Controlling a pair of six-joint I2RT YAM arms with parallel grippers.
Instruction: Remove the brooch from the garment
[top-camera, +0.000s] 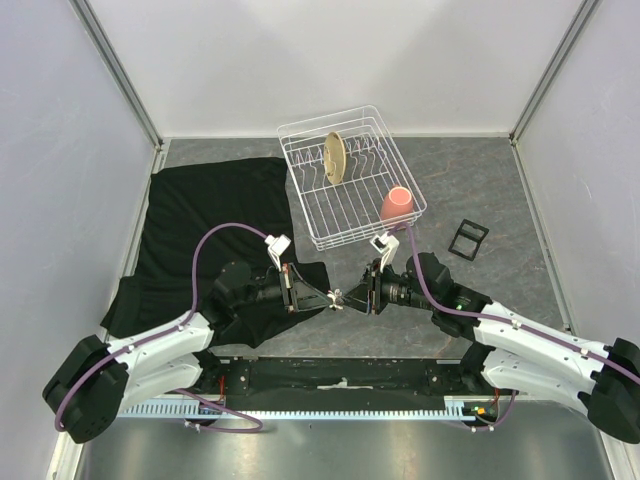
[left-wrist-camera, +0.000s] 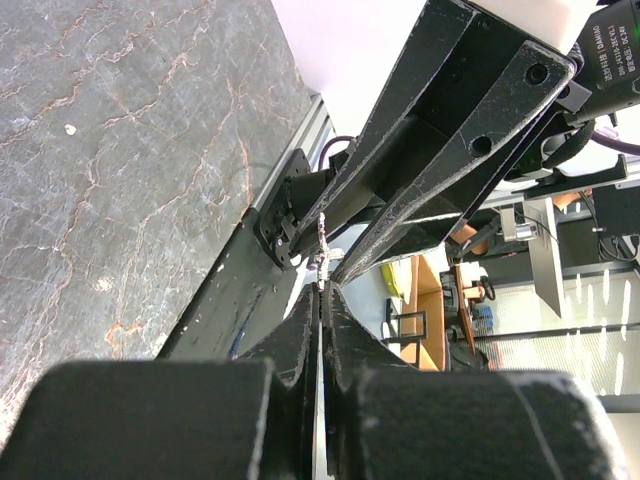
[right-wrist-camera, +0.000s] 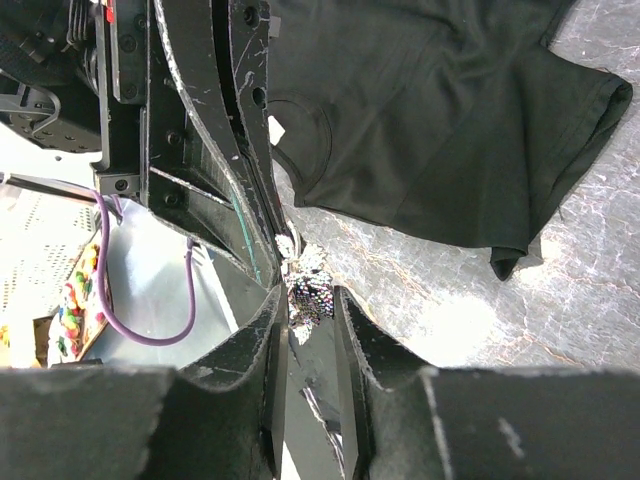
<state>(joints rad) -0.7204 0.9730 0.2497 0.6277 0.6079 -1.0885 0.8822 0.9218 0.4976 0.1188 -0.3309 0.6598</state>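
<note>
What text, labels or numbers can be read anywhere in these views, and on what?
White print on the black motor housing, left wrist view: too blurred to read.
White tag at the garment collar: no legible text.
Nothing else readable.

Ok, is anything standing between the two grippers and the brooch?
Nothing visible does. The left gripper and right gripper meet tip to tip on the brooch, each closed on it above the grey table. The black shirt lies to the left, apparently apart from the brooch.
</note>
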